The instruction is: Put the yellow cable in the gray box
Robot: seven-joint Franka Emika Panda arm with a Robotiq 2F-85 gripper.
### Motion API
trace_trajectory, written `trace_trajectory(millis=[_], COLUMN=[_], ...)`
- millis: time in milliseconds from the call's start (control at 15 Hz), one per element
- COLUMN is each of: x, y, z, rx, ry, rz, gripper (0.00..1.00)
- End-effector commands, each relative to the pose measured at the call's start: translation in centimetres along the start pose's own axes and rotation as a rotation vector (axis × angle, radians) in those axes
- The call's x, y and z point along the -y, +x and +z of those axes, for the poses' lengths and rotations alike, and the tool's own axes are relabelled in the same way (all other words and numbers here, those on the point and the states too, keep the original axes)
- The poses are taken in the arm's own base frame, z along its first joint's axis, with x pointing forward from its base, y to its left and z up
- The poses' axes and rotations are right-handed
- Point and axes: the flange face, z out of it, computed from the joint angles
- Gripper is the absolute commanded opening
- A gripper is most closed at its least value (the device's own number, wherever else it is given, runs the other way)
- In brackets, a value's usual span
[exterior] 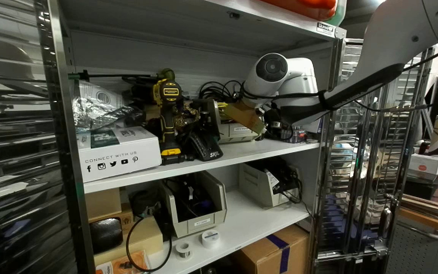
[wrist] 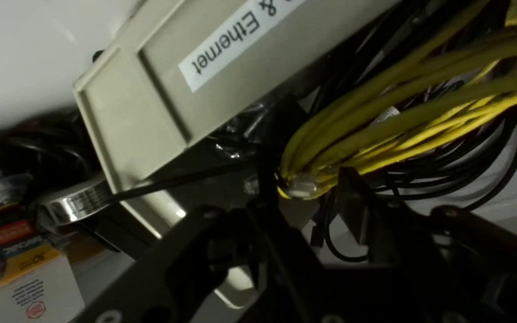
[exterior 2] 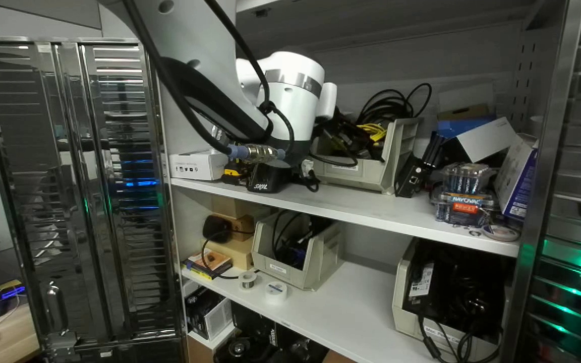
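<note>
One gripper (wrist: 308,185): fingertips partly open and still opening, not holding cable (wrist: 384,134)
cable: between fingertips, trailing up-right of them in wrist view, near black cords (wrist: 420,177)
box (wrist: 213,103): labeled wall up-left of fingertips; cable inside or above, can't tell

silver-banded white arm (exterior 2: 205,43), black cable (exterior 2: 169,85), black tool (wrist: 308,188)

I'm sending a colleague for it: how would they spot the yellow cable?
In the cabinet, find the shelf with the power tool, then its gray bin whose label includes "Ethernet". The yellow cable loops there, set apart by color from neighbouring black cables.
</note>
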Motion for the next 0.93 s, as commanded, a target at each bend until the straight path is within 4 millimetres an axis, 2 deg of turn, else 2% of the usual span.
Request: trace_trajectory(millis=[0, 200, 267, 533, 867], x=[0.4, -1.1, -1.6, -4.5, -7.0], y=[1.6, 1.9, 2.0, 2.1, 2.6], z=[0.0, -0.5, -0.6, -1.8, -5.8], rx=[-0.059, -0.027, -0.012, 0.044, 0.156], ry=[0.018, 0.008, 0.004, 0.015, 0.111], rz=[0.001, -0.002, -0.003, -0.007, -0.024], gripper=[0.74, 0.96, 1.0, 1.0, 1.0])
